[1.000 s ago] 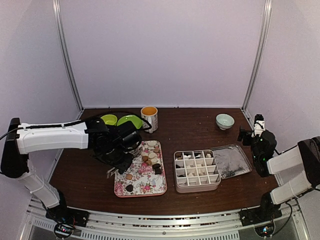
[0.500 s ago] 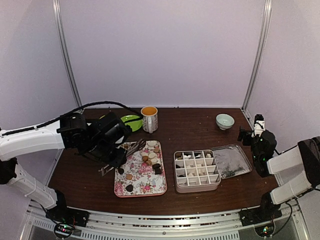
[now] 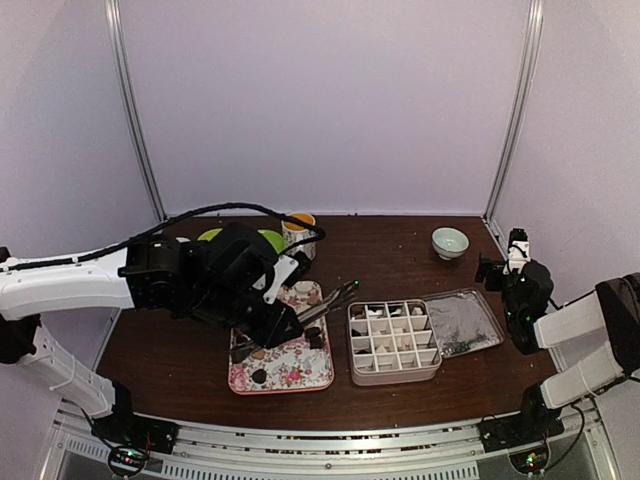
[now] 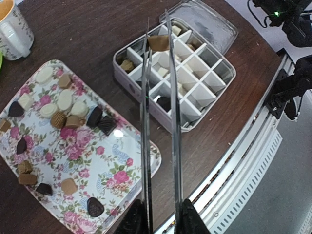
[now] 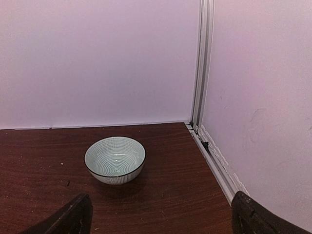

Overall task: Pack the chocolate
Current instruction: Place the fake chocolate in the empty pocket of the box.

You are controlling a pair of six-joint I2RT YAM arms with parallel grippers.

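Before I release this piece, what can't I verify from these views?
- Top external: left arm covers part of the tray; box contents too small to read.
- Left wrist: tongs hide a strip of cells, including the one under the held chocolate.
- Right wrist: only the bowl shows, no box.

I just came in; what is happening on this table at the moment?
The left gripper holds metal tongs, and the tongs pinch a tan chocolate at their tips above the divided box. A few of its cells already contain pieces; many are empty. More chocolates lie on the floral tray beside the box. The right gripper is open and idle at the right side, facing a small bowl and touching nothing.
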